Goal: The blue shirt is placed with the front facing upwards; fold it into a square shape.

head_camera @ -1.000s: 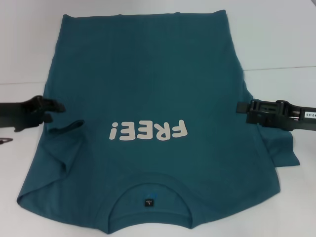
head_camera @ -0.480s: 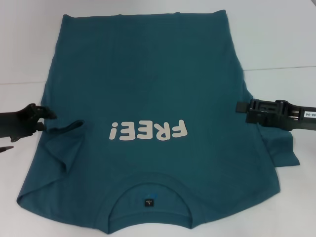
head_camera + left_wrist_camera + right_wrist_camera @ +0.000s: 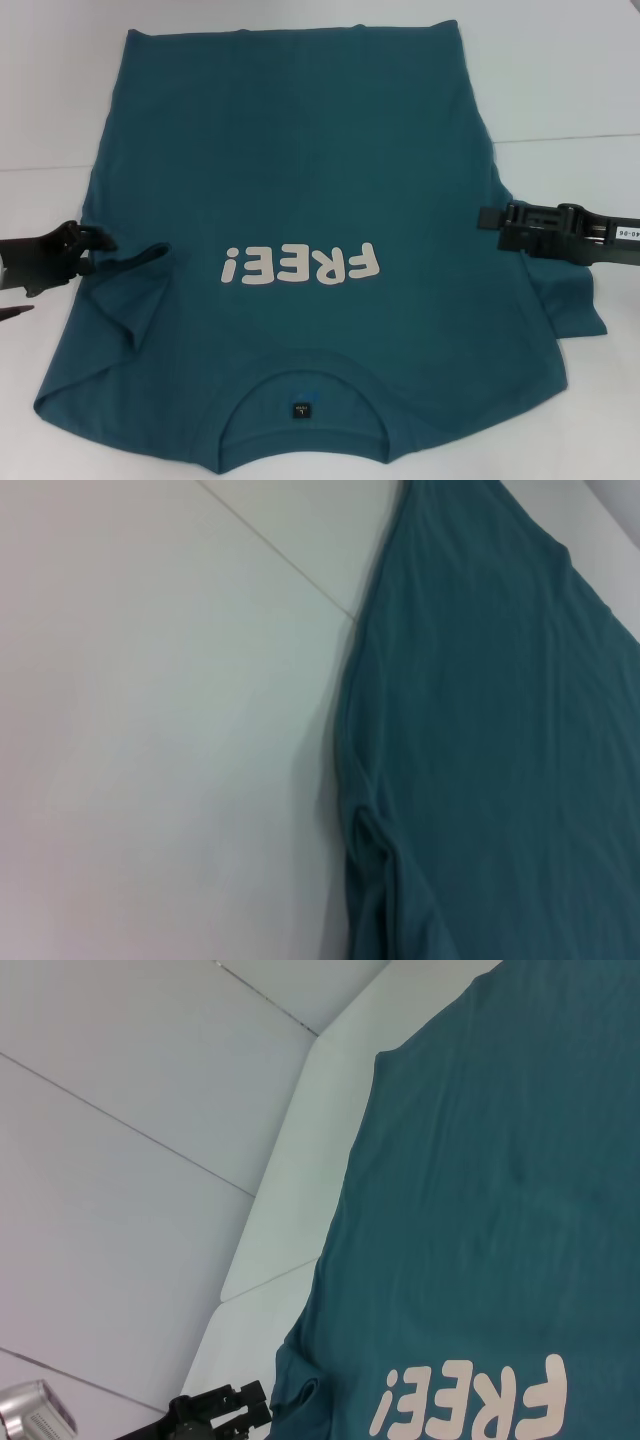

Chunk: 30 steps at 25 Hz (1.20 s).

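Observation:
The blue shirt (image 3: 300, 160) lies front up on the white table (image 3: 560, 80), collar (image 3: 305, 385) toward me, with the cream "FREE!" lettering (image 3: 300, 265) across the chest. Its left sleeve (image 3: 130, 290) is folded in over the body; the right sleeve (image 3: 575, 300) shows only as a short flap past the shirt's edge. My left gripper (image 3: 100, 252) is open and empty at the shirt's left edge beside the folded sleeve. My right gripper (image 3: 482, 218) sits at the shirt's right edge above the right sleeve. The left wrist view shows the shirt's edge (image 3: 500, 730). The right wrist view shows the shirt (image 3: 480, 1210) and the left gripper (image 3: 235, 1405).
The white table has seams running across it on the left (image 3: 40, 168) and right (image 3: 570, 137). Bare table surface lies on both sides of the shirt and beyond its hem (image 3: 300, 15). A small dark tip (image 3: 15, 312) shows at the left edge.
My left gripper has pulled back to the left and come down a little, then edged back to the shirt's side. The right arm and the shirt have not moved.

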Available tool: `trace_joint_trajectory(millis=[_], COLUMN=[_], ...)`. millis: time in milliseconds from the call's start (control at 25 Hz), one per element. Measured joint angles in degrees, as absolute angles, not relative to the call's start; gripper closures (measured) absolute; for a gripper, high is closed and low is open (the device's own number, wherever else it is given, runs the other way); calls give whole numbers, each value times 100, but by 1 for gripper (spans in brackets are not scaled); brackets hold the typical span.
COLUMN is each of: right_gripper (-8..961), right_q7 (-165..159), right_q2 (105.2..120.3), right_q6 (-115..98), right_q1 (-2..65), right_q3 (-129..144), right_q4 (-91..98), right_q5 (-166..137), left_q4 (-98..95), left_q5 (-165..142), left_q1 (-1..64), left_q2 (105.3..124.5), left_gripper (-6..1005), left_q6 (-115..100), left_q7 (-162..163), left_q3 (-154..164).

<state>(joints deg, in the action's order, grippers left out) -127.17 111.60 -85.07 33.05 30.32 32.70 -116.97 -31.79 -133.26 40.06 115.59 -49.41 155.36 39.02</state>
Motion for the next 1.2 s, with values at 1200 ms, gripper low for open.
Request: trace_joint_trajectory(millis=[1200], right_gripper=[192], right_q7=[-12708], right_q2=[11138], right_q6=[-8508], right_q1=[3226], right_q3=[3032], right_q4=[3269], right_q5=[-11694], left_q4=[-2705], left_q5=[-13368], left_q1=[4322], left_q2=[11561], left_gripper=[779], left_q6=[-4439], left_q7=[15485], left_q3=[3934])
